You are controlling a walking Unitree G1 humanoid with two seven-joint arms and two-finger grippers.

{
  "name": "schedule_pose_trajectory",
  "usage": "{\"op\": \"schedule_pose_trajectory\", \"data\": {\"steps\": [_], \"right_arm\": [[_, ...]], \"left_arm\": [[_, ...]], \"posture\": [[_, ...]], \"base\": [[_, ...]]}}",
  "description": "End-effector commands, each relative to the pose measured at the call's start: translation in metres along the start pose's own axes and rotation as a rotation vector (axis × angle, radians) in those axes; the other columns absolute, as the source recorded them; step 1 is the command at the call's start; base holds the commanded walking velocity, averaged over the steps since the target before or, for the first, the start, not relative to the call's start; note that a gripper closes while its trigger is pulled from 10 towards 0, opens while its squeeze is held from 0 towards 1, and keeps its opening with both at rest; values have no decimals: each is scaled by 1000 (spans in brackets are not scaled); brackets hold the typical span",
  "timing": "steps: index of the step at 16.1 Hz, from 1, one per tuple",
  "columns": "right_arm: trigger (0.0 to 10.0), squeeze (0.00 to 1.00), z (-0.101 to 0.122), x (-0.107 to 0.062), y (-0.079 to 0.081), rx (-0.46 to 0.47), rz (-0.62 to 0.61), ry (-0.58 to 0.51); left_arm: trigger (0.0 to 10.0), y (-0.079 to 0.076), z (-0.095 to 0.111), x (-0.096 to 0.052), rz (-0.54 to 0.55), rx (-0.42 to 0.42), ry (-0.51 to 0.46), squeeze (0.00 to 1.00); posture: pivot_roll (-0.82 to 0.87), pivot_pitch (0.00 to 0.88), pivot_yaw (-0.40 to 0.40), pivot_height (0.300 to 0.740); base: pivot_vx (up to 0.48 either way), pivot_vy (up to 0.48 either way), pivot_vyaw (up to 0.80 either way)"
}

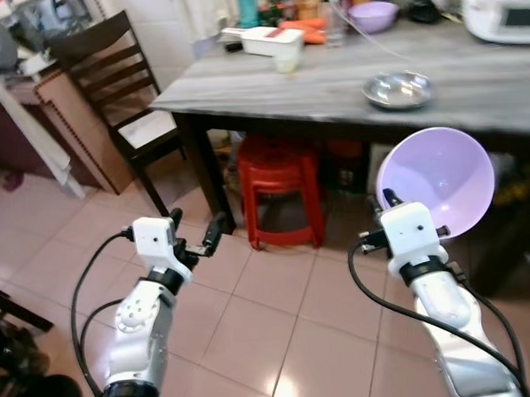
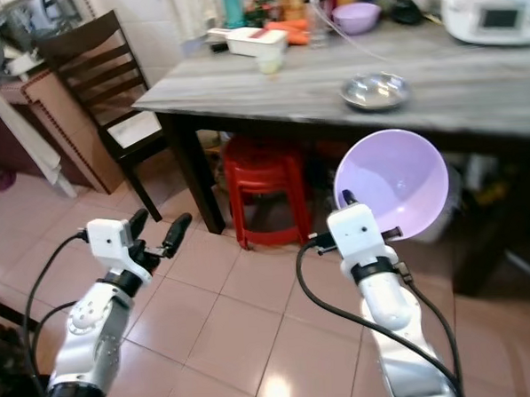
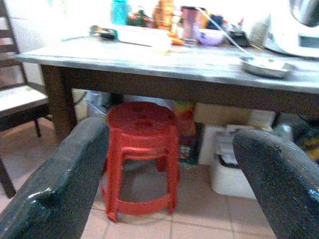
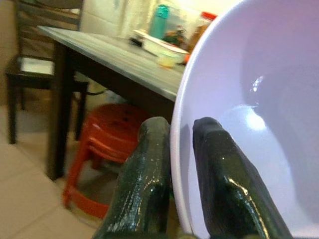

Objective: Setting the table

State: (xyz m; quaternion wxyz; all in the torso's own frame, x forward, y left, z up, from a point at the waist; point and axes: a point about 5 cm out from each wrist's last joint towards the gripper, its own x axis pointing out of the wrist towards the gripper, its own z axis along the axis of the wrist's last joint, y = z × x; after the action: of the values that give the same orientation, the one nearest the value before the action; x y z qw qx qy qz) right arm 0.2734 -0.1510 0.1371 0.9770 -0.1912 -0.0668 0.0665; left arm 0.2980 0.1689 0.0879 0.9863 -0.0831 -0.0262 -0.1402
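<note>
We held the lilac bowl [image 1: 442, 185] by its rim in our right gripper [image 1: 391, 201], tipped on edge in front of the table [image 1: 242, 93], while our left gripper [image 1: 196, 238] hung open

The lilac bowl [image 1: 440, 182] is a smooth, glossy plastic bowl, empty inside. It is held tipped on edge in the air in front of the grey table [image 1: 330, 84], its hollow facing the robot. The right gripper [image 4: 179, 149] pinches its rim, one black finger inside and one outside. On the tabletop a small steel dish [image 1: 398, 89] sits upright, and a second purple bowl [image 1: 373, 16] stands near the far edge.
</note>
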Motion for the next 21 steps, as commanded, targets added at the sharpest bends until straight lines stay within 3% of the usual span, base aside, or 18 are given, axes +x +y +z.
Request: {"op": "schedule_pose_trajectory", "data": {"steps": [1, 10, 21], "right_arm": [[10000, 0, 5, 1, 3, 5, 15, -19], [10000, 0, 4, 2, 3, 5, 15, -20], [10000, 0, 6, 5, 6, 10, 35, -26]], "left_arm": [[10000, 6, 3, -1, 12, 9, -5, 0], [10000, 5, 3, -1, 11, 8, -5, 0], [10000, -7, -1, 1, -14, -17, -4, 0]], "posture": [[-110, 0, 134, 740], [-110, 0, 134, 740], [-119, 0, 126, 740]], "base": [[379, 0, 0], [379, 0, 0], [352, 0, -645]]}}
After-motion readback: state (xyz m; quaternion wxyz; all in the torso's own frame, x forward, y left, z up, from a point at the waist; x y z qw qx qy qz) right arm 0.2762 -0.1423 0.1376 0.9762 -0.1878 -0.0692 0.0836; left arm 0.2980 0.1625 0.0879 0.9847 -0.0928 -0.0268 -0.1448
